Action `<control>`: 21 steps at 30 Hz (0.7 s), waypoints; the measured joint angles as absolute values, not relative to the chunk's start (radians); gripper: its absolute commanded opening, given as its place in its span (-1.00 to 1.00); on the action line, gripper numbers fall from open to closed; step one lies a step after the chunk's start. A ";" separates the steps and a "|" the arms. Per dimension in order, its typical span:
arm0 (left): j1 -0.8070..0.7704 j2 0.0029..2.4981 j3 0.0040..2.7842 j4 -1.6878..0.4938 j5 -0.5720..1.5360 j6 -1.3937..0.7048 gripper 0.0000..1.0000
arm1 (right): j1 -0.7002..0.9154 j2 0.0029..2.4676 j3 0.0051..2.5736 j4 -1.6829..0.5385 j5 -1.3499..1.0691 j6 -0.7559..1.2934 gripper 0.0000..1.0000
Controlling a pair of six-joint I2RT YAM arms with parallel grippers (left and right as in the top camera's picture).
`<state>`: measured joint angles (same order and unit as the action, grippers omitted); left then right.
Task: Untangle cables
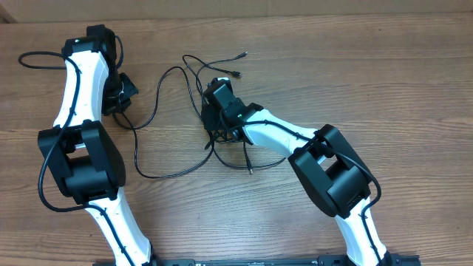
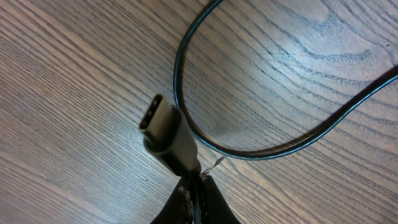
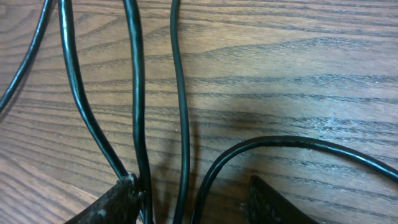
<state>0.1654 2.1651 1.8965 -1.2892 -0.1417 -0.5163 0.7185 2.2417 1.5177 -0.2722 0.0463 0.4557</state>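
Cables [image 3: 137,93] lie on the wooden table [image 1: 384,81] between the two arms, with long loops running toward the left arm and a knot of crossing strands under the right arm. A free plug end [image 1: 242,53] lies beyond the knot, toward the far edge.

One cord ends in a flat oval plug [image 2: 163,130], and the left gripper [image 2: 194,193] is shut on the cord just behind it. The plug sticks out past the fingertips, well above the wood. The gripper is about to let that end go onto the table. A slack loop [image 2: 249,152] curves round behind the plug.

The right gripper [image 3: 193,199] sits low over the knot with its jaws apart. About three strands run between its fingers [image 3: 112,205], and one touches the inner face of a finger; none looks pinched. Straddling them this way probably lets it choose one strand or comb the bundle apart.
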 measured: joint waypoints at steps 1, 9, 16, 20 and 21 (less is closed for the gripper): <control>0.165 2.165 1.897 -1.289 -0.142 -0.516 -0.89 | 0.722 2.244 1.519 -0.274 0.058 0.455 -0.10; 0.166 2.165 1.897 -1.255 -0.137 -0.448 0.14 | 0.730 2.250 1.551 -0.377 0.168 0.501 -0.60; 0.205 2.176 2.035 -1.318 0.045 -0.286 0.90 | 0.725 2.259 1.607 -0.527 0.220 0.535 -0.92; 0.233 2.176 2.204 -1.417 0.280 -0.131 0.77 | 0.723 2.265 1.645 -0.608 0.219 0.543 -0.93; 0.234 2.175 2.227 -1.438 0.325 -0.097 0.70 | 0.721 2.268 1.653 -0.620 0.213 0.544 -0.93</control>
